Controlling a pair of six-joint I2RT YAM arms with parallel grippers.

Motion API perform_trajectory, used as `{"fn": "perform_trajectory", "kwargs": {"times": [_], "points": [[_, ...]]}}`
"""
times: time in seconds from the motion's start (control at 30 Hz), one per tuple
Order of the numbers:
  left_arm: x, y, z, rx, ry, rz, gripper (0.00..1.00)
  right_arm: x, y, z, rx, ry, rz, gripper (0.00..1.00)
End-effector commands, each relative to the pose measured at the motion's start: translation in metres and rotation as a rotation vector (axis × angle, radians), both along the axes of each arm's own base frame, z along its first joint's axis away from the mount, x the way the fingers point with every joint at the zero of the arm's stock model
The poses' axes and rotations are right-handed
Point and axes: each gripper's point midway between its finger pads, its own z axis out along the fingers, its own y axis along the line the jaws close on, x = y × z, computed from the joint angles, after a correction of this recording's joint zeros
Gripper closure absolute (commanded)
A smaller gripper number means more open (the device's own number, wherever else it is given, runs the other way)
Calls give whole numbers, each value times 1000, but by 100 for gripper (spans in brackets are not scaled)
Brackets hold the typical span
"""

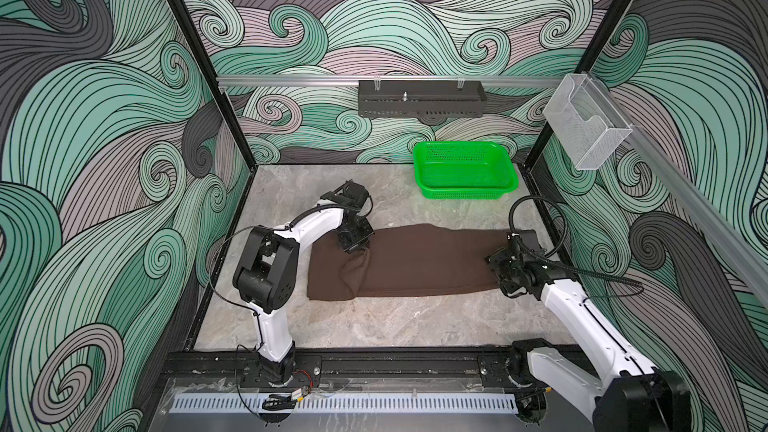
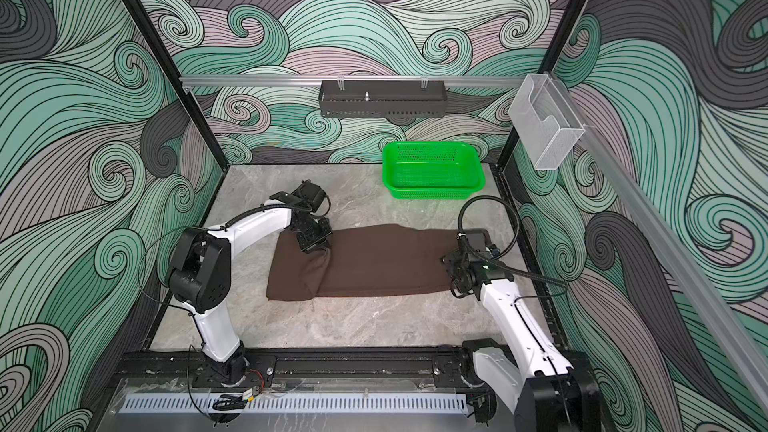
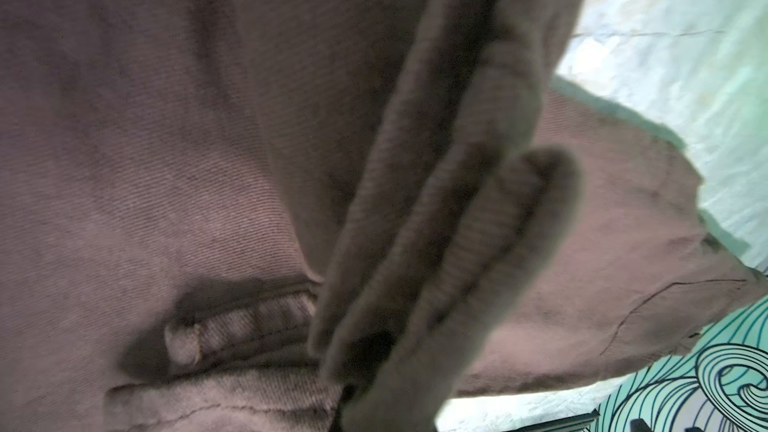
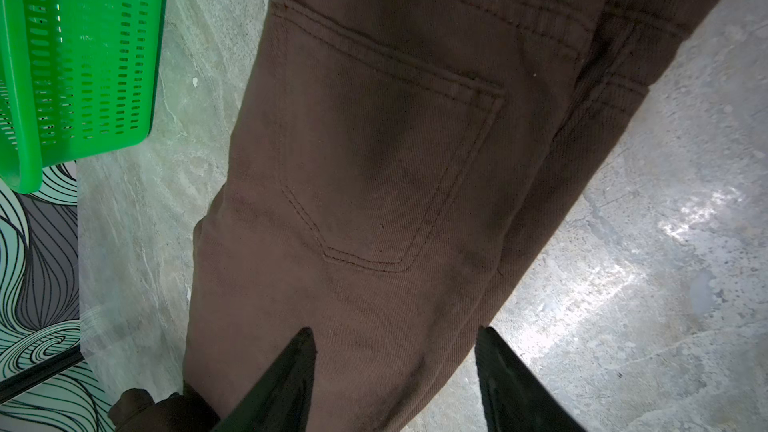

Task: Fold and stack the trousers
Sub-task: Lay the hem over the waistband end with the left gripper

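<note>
The dark brown trousers (image 1: 415,263) (image 2: 374,263) lie stretched left to right across the grey table in both top views, legs laid one on the other. My left gripper (image 1: 359,249) (image 2: 318,248) is shut on a pinch of fabric near their left end, drawing it up into a small peak. In the left wrist view the trousers (image 3: 166,160) fill the picture and hide the fingers. My right gripper (image 1: 496,261) (image 4: 395,338) stands open just above the right end. A back pocket of the trousers (image 4: 374,139) shows beyond its black fingertips (image 4: 307,338).
A bright green perforated basket (image 1: 465,170) (image 2: 432,170) (image 4: 75,56) stands at the back right of the table. A black slotted tray (image 1: 419,97) hangs on the back rail and a clear bin (image 1: 586,126) on the right rail. Patterned walls close three sides.
</note>
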Motion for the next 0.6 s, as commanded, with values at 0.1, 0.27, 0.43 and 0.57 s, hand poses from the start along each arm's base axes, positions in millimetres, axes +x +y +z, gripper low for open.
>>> {"fn": "perform_trajectory", "kwargs": {"times": [0.1, 0.27, 0.43, 0.57], "points": [[4, -30, 25, -4, -63, -40, 100, -2, -5, -5, -22, 9, -8, 38], [3, -48, 7, -5, -26, -67, 100, -3, -3, -9, -11, 16, -6, 38], [8, -71, 11, -12, -41, -104, 100, -4, -4, -9, -13, 11, -6, 38], [7, -90, 18, -19, -59, -135, 100, -5, -4, -9, -10, 14, -8, 38]]}}
